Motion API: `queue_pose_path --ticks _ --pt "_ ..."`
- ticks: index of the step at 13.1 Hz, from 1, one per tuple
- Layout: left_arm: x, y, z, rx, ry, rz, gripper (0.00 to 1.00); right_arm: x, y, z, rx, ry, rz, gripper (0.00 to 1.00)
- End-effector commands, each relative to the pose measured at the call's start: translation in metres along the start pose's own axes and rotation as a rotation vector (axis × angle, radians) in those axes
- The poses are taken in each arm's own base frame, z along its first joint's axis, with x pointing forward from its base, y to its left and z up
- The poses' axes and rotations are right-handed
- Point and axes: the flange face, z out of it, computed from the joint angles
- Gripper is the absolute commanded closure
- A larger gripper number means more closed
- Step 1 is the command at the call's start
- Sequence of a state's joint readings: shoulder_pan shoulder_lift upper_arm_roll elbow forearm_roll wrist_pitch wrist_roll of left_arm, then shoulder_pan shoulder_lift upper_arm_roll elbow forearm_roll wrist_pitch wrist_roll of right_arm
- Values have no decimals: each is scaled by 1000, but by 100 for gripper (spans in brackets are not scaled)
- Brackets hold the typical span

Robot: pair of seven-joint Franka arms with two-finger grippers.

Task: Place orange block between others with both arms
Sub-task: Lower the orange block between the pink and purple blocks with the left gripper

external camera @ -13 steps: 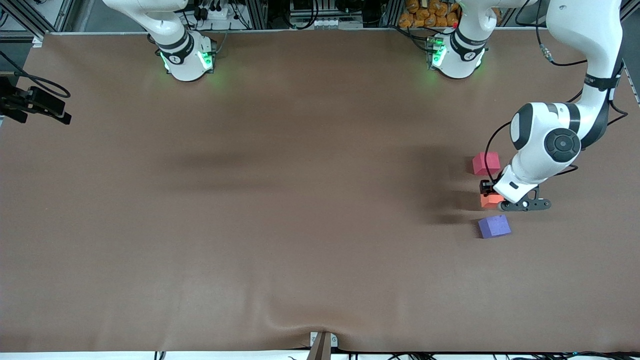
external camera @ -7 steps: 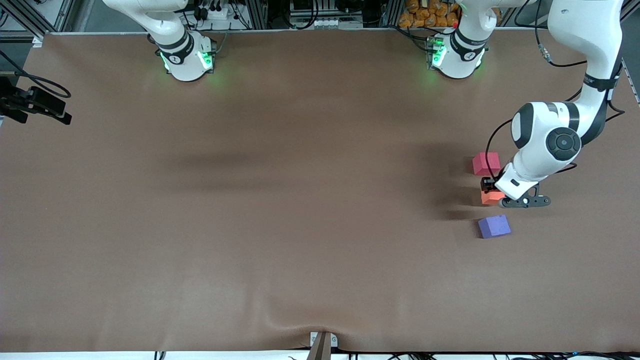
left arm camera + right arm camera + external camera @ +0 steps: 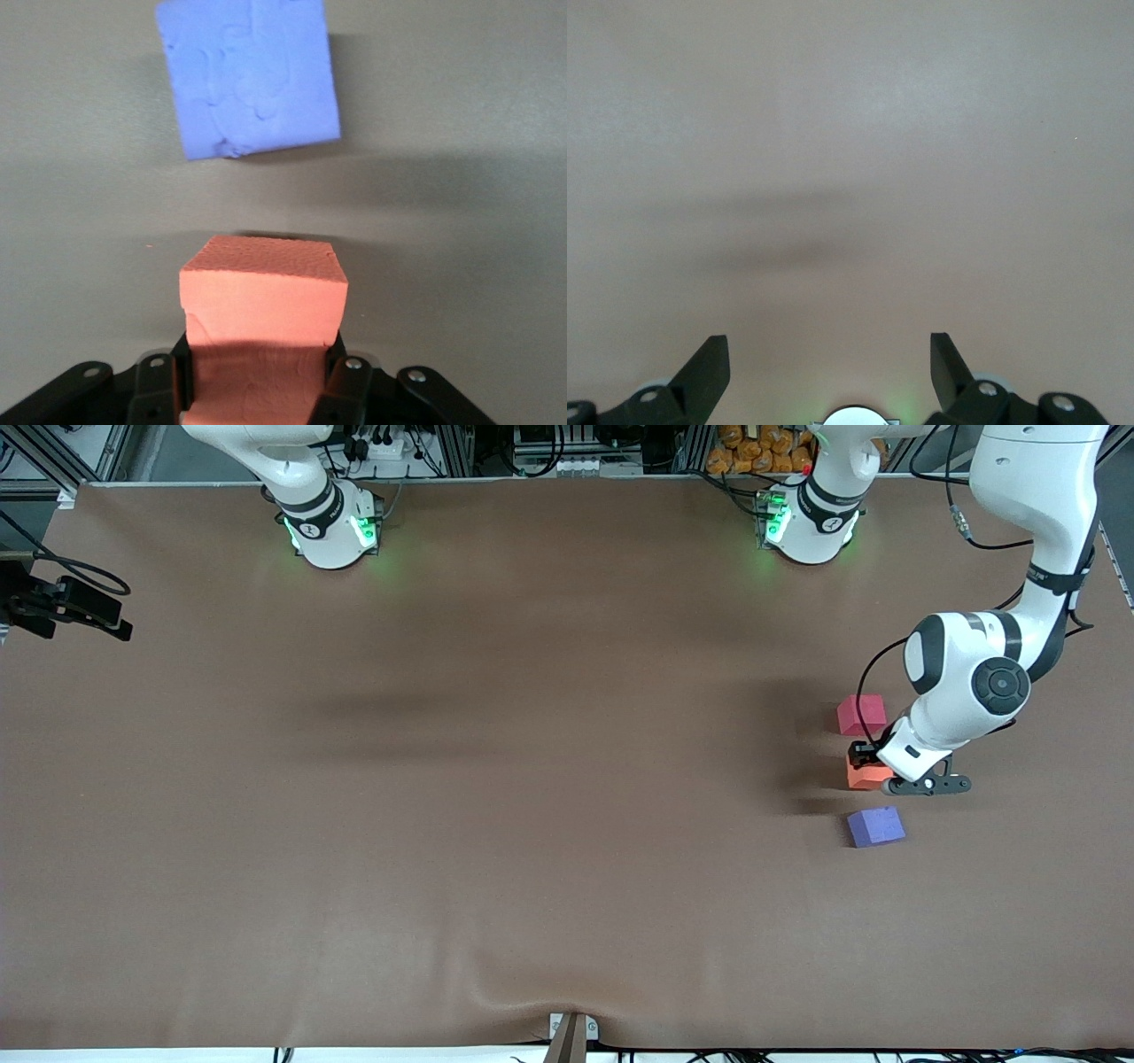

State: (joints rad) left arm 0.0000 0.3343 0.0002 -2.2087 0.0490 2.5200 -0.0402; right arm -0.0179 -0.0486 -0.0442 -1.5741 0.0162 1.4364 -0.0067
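My left gripper point(image 3: 862, 767) is shut on the orange block point(image 3: 865, 777), low over the table in the gap between the other two cubes. The red-pink cube point(image 3: 861, 714) lies farther from the front camera. The purple-blue cube point(image 3: 875, 825) lies nearer to it. In the left wrist view the orange block point(image 3: 263, 297) sits clamped between the black fingers of the left gripper point(image 3: 263, 376), with the purple-blue cube point(image 3: 248, 75) apart from it. I cannot tell if the block touches the table. My right gripper point(image 3: 830, 363) stands open over bare brown table.
Both arm bases point(image 3: 332, 527) point(image 3: 811, 522) stand along the table's edge farthest from the front camera. The black right gripper point(image 3: 66, 607) juts in at the right arm's end. The brown mat has a wrinkle point(image 3: 523, 992) near a bracket point(image 3: 571, 1035) at the front edge.
The left gripper with the orange block has moved down toward the table. The cubes on the table have not moved.
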Motion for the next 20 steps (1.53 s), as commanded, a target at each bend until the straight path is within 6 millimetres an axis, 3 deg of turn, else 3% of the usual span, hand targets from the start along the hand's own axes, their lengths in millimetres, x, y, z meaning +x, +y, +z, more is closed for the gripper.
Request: queue_pose_path --ticks 1,8,14,17,19,20 --pt "0 1 6 -18 15 2 89 -8 -4 -5 7 5 -15 0" --pt "-2 -4 10 -19 7 -8 87 -6 -14 -6 5 13 -34 0" --pt "-2 -10 14 -20 1 -19 86 -4 9 -2 9 5 9 0" --pt "-2 -10 17 -20 -4 -19 79 -4 11 -1 9 2 11 0" --pt "-1 -10 17 -20 -4 -19 56 -3 11 0 9 1 11 0" --pt "0 -9 18 -20 -4 -16 28 -4 11 -1 9 1 11 0"
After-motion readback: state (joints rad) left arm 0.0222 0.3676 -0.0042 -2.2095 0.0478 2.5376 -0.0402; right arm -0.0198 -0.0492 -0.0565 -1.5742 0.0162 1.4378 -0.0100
